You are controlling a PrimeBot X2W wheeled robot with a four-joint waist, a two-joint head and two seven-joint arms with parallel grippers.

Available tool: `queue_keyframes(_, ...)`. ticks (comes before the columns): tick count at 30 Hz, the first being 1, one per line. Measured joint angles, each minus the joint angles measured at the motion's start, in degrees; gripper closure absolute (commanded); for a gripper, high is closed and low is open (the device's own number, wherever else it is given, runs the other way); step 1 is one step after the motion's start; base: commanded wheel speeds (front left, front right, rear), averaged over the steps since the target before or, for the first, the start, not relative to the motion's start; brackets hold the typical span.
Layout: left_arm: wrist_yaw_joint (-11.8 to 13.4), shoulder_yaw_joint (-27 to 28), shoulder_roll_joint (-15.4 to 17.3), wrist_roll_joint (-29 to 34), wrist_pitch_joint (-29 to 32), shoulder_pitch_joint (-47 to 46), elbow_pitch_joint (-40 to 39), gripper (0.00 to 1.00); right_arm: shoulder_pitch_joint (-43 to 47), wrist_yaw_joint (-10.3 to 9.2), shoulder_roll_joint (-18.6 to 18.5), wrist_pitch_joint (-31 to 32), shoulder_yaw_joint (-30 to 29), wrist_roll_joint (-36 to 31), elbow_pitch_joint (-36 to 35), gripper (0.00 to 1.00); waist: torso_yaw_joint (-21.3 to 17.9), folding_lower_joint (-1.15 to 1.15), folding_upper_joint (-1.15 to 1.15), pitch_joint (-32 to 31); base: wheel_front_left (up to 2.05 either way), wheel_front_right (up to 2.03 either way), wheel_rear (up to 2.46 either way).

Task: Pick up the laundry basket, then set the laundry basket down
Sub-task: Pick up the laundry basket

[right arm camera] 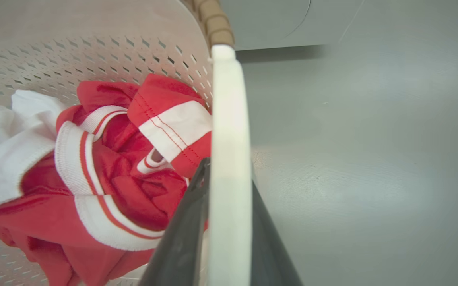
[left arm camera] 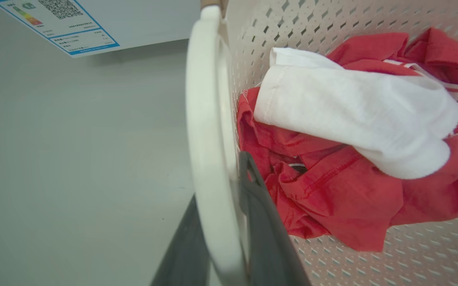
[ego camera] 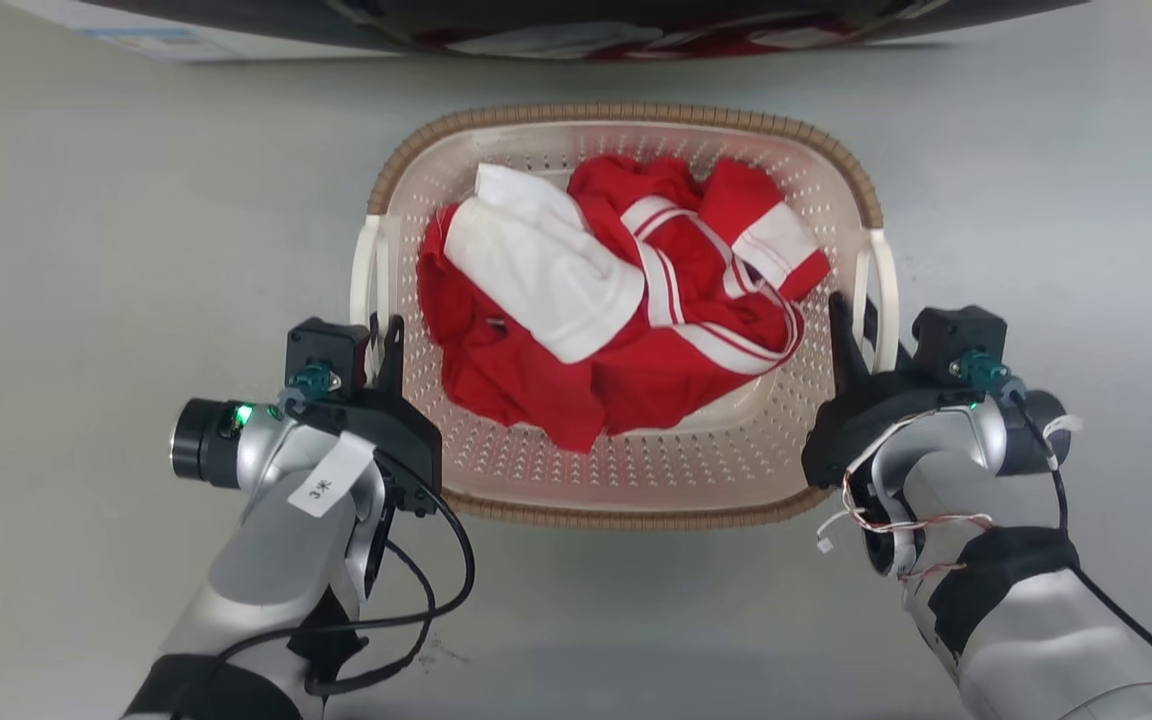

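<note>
Laundry basket [ego camera: 626, 113]: cream perforated plastic with a brown woven-look rim, on the grey floor [ego camera: 136, 250] in front of the robot, between its two arms; whether it rests on the floor or hangs just above it cannot be told.
Contents: a crumpled red garment with white stripes [ego camera: 696, 330] and a white garment [ego camera: 546, 270] lying on top of it, towards the robot's left.
Left gripper [ego camera: 383, 340]: clamped on the basket's left handle [ego camera: 368, 270]; in the left wrist view one dark finger [left arm camera: 261, 222] is inside the white loop beside the red cloth, and the other is outside it.
Right gripper [ego camera: 856, 320]: clamped on the right handle [ego camera: 884, 285]; in the right wrist view the white bar [right arm camera: 229, 139] runs between the two fingers, one on the laundry side and one on the floor side.
Beyond the basket: a white appliance panel [left arm camera: 145, 20] carrying a blue-edged label with a QR code [left arm camera: 60, 26], close to the far rim.
</note>
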Motion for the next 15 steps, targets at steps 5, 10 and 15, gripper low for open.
queue_keyframes(5,0.6,-1.9,0.0,-2.1,0.5,2.0,0.0,1.00,1.5,-0.29,0.0,0.0,2.1,1.9,1.3,1.00,0.0,0.00,0.00,-3.3,0.00,0.00,0.00)
queue_keyframes(10,1.1,-3.5,0.2,-3.5,1.0,3.4,0.2,1.00,2.6,-0.42,0.0,0.0,4.3,4.2,1.7,1.00,-0.1,0.00,0.00,-6.7,0.00,0.00,0.00)
queue_keyframes(15,1.3,-4.8,0.2,-4.6,1.4,5.4,0.7,1.00,4.0,-0.76,0.0,0.1,6.4,6.2,2.3,1.00,-0.3,0.00,0.00,-10.1,0.00,0.00,0.00)
